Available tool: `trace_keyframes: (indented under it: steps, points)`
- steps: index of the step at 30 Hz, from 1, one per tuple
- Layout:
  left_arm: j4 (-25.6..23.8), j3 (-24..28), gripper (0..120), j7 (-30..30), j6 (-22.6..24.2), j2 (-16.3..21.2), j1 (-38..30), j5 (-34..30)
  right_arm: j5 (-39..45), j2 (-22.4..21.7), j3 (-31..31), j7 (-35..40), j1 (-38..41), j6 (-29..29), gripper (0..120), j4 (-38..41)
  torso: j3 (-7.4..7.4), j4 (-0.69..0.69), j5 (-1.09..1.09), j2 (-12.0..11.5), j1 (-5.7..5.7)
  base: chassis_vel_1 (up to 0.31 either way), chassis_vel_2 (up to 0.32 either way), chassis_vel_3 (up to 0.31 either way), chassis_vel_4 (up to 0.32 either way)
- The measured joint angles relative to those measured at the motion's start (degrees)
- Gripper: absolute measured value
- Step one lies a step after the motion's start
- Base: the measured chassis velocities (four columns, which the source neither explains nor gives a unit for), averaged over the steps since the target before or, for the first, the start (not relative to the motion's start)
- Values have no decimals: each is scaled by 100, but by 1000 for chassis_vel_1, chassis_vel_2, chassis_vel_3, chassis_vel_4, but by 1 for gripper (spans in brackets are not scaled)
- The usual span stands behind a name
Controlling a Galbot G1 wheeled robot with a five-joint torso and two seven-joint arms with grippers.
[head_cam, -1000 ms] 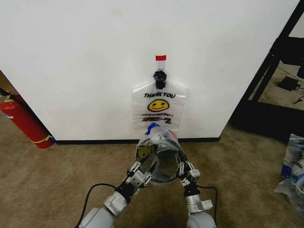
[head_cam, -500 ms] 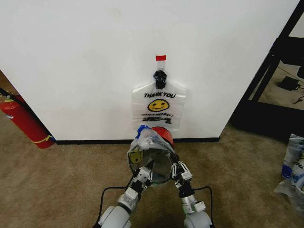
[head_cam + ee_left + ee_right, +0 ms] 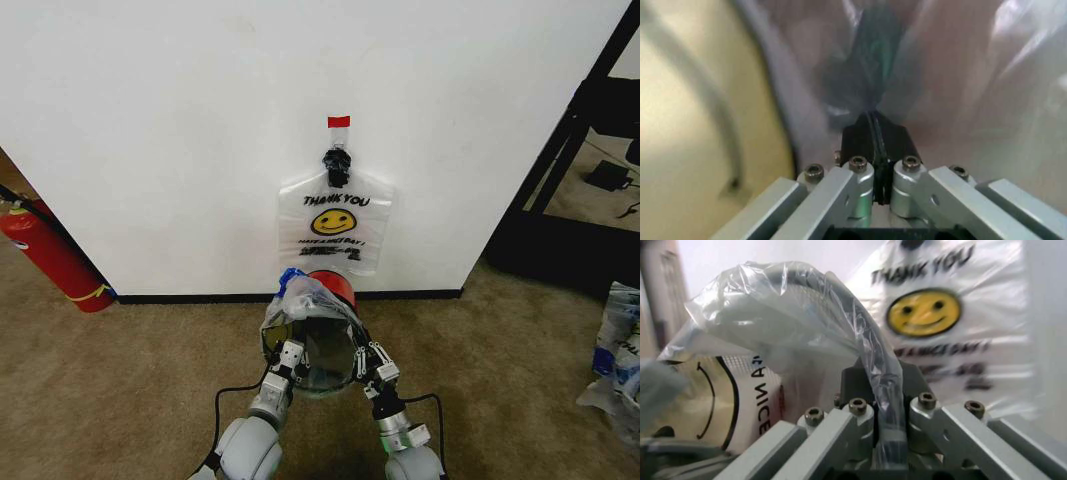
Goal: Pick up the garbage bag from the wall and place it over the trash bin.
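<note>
I am working the fitting step: both grippers are holding the garbage bag (image 3: pixel 305 300) stretched open over the trash bin (image 3: pixel 325 340), which is tipped on its side just in front of the wall (image 3: pixel 180 140). The left gripper (image 3: pixel 287 352) is inside the bag's mouth, fingers (image 3: pixel 875 142) shut and pushing against the film, and the right gripper (image 3: pixel 366 358) is pinching the bag opposite, its fingers clamped on a fold of plastic (image 3: pixel 883 390). A second smiley bag (image 3: pixel 335 225) is hanging from the black clip (image 3: pixel 337 165) on the wall behind. I am judging the bag's mouth as partly round the bin's rim, with the bin's red base (image 3: pixel 335 283) showing beyond it. Next I would be needing to draw both edges evenly down outside the rim before letting go, without shifting the bin
</note>
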Motion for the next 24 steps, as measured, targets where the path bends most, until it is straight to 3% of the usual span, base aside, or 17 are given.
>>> trace_keyframes:
  steps: [3,7,15,24]
  points:
    - [-5,-7,0,-142,164,-25,-52,-123,445,4,-84,-575,159,-5,1,-236,0,0,0,0,0,0,0,0,0]
    - [80,-57,0,-324,306,-59,-114,-262,531,69,-163,-808,322,-5,1,-435,0,0,0,0,0,0,0,0,0]
    - [561,-152,0,-578,451,-295,-297,-443,418,319,-373,-720,533,-6,1,-626,0,0,0,0,0,0,0,0,0]
    - [677,-148,0,-931,468,-584,-453,-966,362,437,-367,-705,543,-9,1,-720,0,-1,-1,0,0,0,0,0,0]
